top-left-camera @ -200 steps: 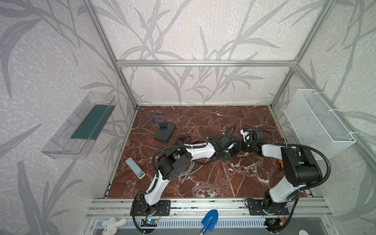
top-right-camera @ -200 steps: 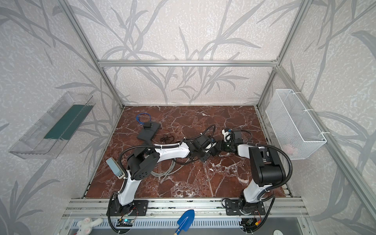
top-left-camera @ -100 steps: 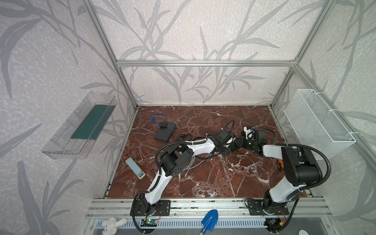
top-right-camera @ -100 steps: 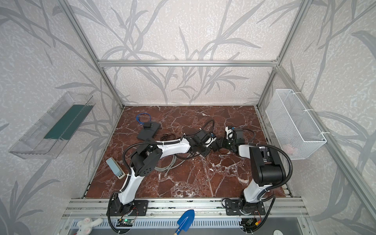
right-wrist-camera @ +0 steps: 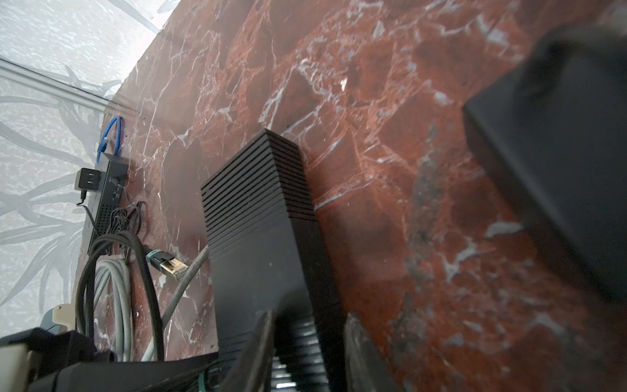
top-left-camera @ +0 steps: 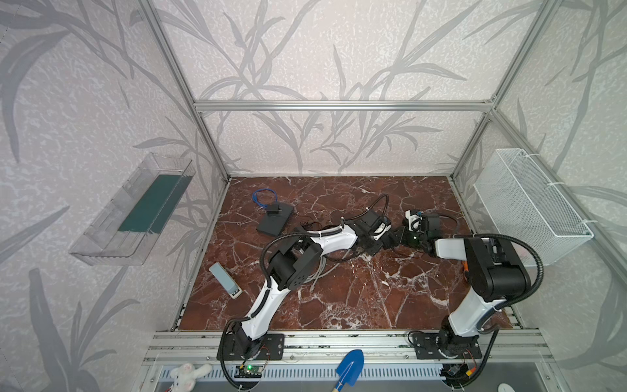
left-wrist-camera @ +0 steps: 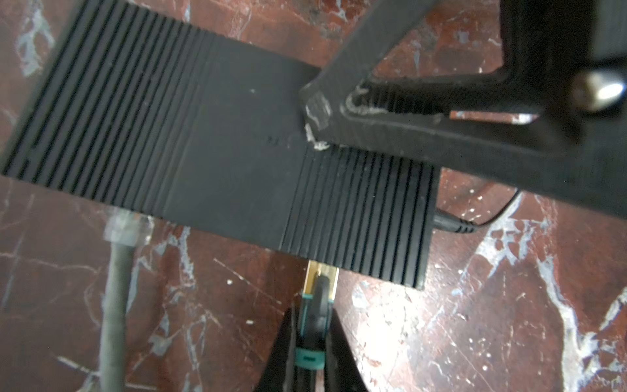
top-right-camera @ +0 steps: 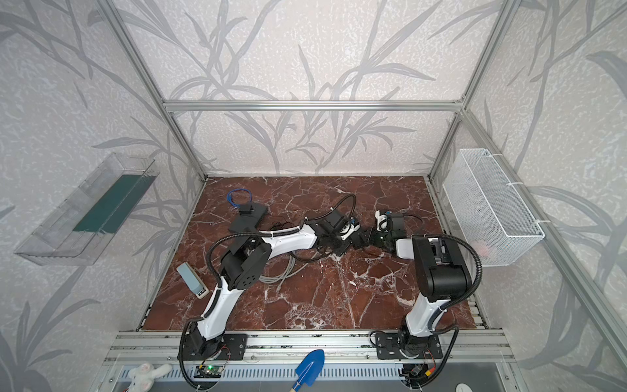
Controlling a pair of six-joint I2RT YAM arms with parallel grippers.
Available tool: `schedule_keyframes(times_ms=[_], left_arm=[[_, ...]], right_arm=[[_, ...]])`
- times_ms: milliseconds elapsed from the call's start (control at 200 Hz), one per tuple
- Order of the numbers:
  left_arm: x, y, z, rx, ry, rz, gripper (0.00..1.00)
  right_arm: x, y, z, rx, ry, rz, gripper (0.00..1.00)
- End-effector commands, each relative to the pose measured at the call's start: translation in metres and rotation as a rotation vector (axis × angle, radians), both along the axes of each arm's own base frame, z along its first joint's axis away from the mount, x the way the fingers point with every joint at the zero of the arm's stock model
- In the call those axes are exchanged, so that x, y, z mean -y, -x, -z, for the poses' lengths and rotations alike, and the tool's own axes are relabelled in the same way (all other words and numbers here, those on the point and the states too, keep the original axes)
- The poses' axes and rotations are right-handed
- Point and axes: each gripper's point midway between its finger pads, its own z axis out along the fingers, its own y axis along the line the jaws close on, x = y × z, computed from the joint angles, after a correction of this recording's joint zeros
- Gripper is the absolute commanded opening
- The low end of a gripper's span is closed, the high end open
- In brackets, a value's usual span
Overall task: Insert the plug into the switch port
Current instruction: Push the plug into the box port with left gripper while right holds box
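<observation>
The switch [left-wrist-camera: 237,152] is a black ribbed box, seen lengthwise in the right wrist view [right-wrist-camera: 264,237]. My left gripper [left-wrist-camera: 314,312] is shut on the plug [left-wrist-camera: 320,281], a gold connector with a teal boot. Its front end meets the switch's port side, and how deep it sits is hidden. My right gripper [right-wrist-camera: 305,332] is shut on one end of the switch, with one finger [left-wrist-camera: 339,112] lying on its top face. In both top views the two grippers meet right of centre, left [top-left-camera: 385,242] and right [top-left-camera: 403,237], and hide the switch.
A grey cable [left-wrist-camera: 117,288] with a clear plug is in the switch, and a thin black lead [left-wrist-camera: 454,225] enters its end. A second gold plug [right-wrist-camera: 171,268] lies loose by coiled cables. At the back left are a dark slab [top-left-camera: 274,220], an adapter and a blue cable loop [top-left-camera: 264,198].
The left arm has moved a little toward the back, carrying the plug up to the switch. The right gripper has shifted slightly toward the back.
</observation>
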Motion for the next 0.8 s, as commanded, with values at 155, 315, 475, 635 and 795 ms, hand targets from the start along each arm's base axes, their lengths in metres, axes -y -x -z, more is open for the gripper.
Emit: schedule_keyframes(times_ms=[155,315,475,635,795], left_arm=[[0.087,-0.014,-0.012,0.149,0.307,0.093,0.00],[0.090,-0.028,-0.017,0.150,0.322,0.060,0.00],[0.089,-0.035,-0.018,0.149,0.330,0.029,0.00],[0.093,-0.035,-0.015,0.128,0.343,0.035,0.00],[0.094,-0.027,-0.014,0.100,0.342,0.038,0.03]], right_arm=[[-0.108,0.149,0.002,-0.508,-0.375,-0.459,0.33],[-0.111,0.152,0.005,-0.531,-0.389,-0.467,0.33],[-0.111,0.153,0.003,-0.530,-0.394,-0.467,0.32],[-0.113,0.152,0.003,-0.531,-0.409,-0.473,0.32],[-0.110,0.149,0.000,-0.519,-0.384,-0.467,0.33]])
